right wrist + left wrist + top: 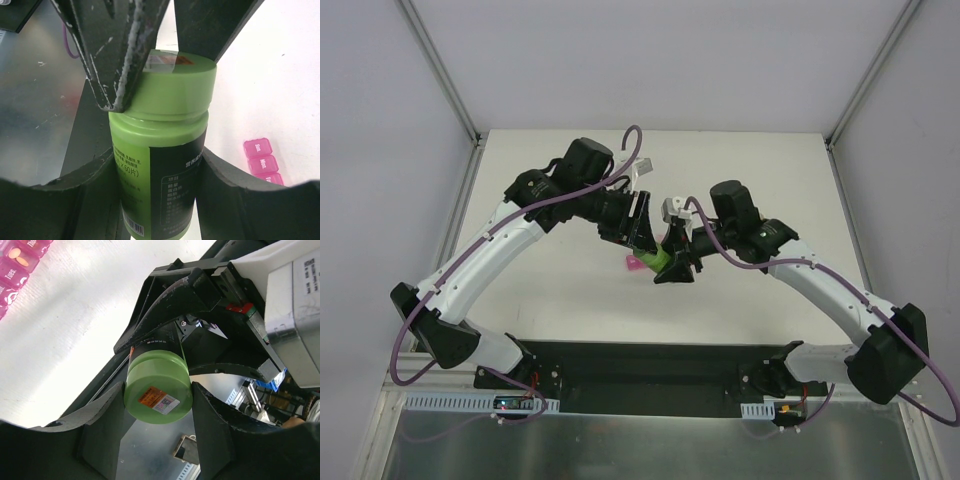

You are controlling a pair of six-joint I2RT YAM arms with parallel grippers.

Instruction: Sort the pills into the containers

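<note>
A green pill bottle (661, 259) with a black label hangs above the table between both arms. My right gripper (157, 172) is shut on the bottle's body (150, 185). My left gripper (158, 407) is shut on its green cap (158, 387), and its fingers (125, 65) reach in from above in the right wrist view. The pink containers (635, 265) lie on the table just under the bottle. Their Sun. and Mon. lids (259, 156) are shut. One compartment (16, 254) shows a pale orange shape that may be a pill.
The white table (550, 180) is bounded by grey walls and slanted frame posts (440, 70). A black base plate (650, 365) with both arm mounts runs along the near edge, with a metal sheet (640, 445) below it.
</note>
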